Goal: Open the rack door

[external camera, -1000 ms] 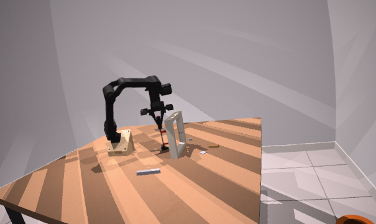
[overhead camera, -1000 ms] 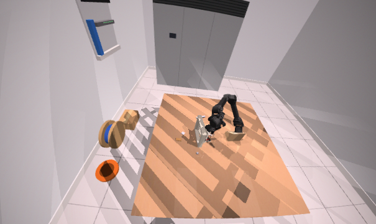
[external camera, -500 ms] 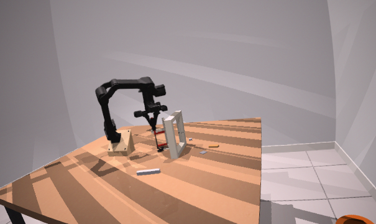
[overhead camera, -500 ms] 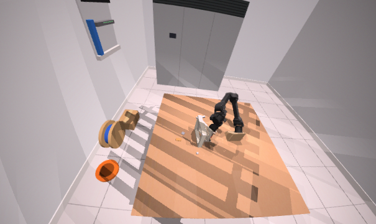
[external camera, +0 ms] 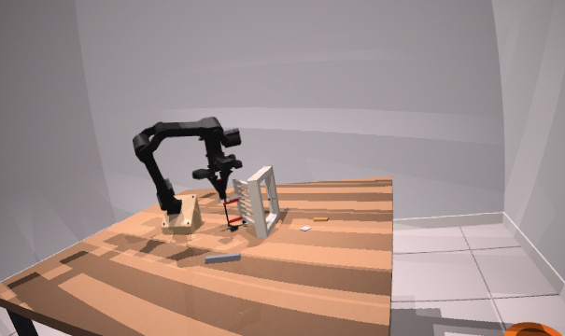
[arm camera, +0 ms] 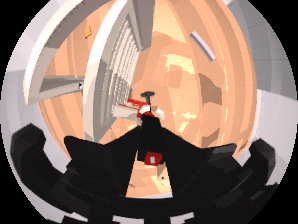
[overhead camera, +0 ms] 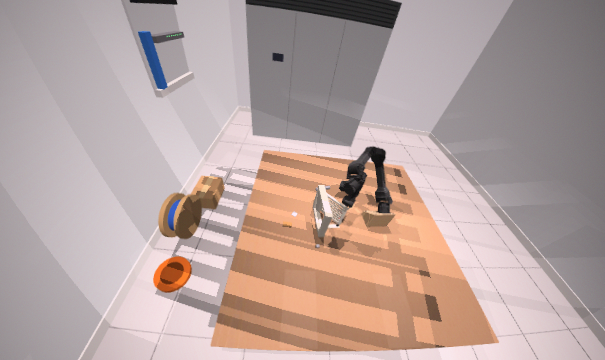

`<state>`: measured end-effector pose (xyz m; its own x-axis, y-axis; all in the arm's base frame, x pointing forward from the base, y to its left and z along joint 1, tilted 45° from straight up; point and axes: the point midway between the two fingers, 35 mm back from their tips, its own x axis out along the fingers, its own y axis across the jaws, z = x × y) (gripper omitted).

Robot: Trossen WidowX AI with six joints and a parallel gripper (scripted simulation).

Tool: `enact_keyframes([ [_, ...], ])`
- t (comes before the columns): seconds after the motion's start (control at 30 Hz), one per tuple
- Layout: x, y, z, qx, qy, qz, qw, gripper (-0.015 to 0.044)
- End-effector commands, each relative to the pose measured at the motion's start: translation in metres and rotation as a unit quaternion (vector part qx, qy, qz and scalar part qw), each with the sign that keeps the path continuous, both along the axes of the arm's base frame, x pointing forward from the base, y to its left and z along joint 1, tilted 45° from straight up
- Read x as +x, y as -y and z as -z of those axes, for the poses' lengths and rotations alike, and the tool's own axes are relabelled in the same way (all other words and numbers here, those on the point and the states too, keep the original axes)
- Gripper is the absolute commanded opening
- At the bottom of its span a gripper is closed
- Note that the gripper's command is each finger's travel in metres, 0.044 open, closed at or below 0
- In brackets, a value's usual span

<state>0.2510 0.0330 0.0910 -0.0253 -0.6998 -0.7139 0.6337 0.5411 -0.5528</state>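
The white rack frame (overhead camera: 323,220) (external camera: 260,210) (arm camera: 60,86) stands upright on the table. Its slatted door (overhead camera: 341,211) (external camera: 244,201) (arm camera: 91,100) is swung partly out of the frame, toward the arm's side. The upright black handle (external camera: 226,216) (arm camera: 147,94) sits off the door's free edge on red brackets. My gripper (overhead camera: 348,204) (external camera: 223,198) (arm camera: 150,129) points down and is shut on the handle's upper end. The fingers hide the part they grip. The exact turn of the handle and the door's exact angle are hard to read.
A grey bar (external camera: 222,258) (arm camera: 202,46) lies on the table beside the rack. An orange piece (overhead camera: 287,224) (external camera: 320,218) (arm camera: 88,32) and a white piece (overhead camera: 294,214) (external camera: 305,229) lie behind the frame. The arm's wooden base (overhead camera: 379,219) (external camera: 181,221) stands on the door side.
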Motion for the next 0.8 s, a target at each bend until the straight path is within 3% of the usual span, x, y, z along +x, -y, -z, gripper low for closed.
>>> enact_keyframes([
  [0.0,-0.005,0.008,-0.007,-0.003,-0.03,-0.032,0.999,0.0013],
  [0.77,-0.017,0.046,-0.044,0.0,-0.156,-0.159,0.975,0.0013],
])
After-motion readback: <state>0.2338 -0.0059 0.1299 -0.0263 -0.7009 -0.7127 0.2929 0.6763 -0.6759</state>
